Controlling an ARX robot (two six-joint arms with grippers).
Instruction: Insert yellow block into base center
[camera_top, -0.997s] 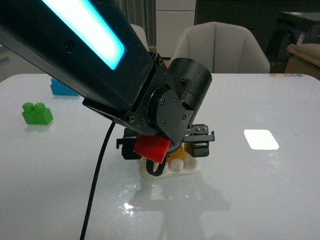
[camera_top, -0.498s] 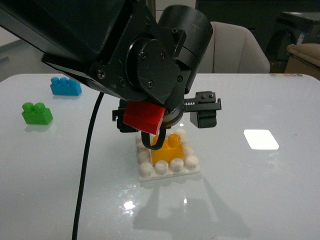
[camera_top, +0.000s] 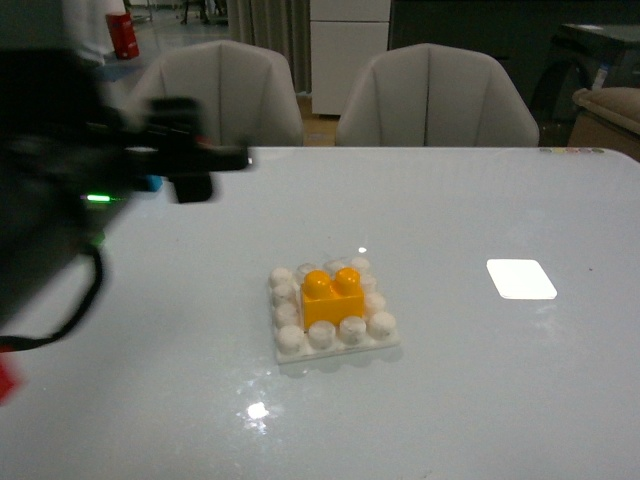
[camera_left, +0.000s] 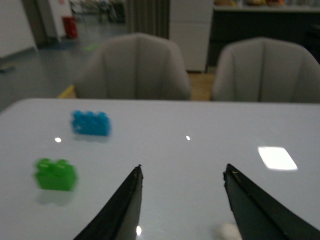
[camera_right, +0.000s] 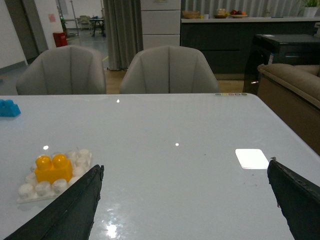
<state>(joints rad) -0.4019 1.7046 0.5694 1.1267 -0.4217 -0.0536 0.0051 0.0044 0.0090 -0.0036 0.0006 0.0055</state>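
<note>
The yellow block (camera_top: 332, 297) stands upright on the middle studs of the off-white base (camera_top: 338, 344), with nothing holding it. My left gripper (camera_top: 195, 165) is a dark blur far to the left of the base, raised over the table. In the left wrist view the left gripper (camera_left: 182, 169) is open with only bare table between its fingers. The right gripper (camera_right: 185, 164) is open wide and empty; in the right wrist view the yellow block (camera_right: 53, 169) and base (camera_right: 30, 192) lie off to one side of it. The right arm does not show in the front view.
A green brick (camera_left: 56, 174) and a blue brick (camera_left: 91, 123) sit on the table's left side. A flat white rectangle (camera_top: 521, 278) lies right of the base. Two grey chairs (camera_top: 435, 95) stand behind the table's far edge.
The left arm has let go of the yellow block, risen off the base and swung away to the left. The block stays seated on the base.
</note>
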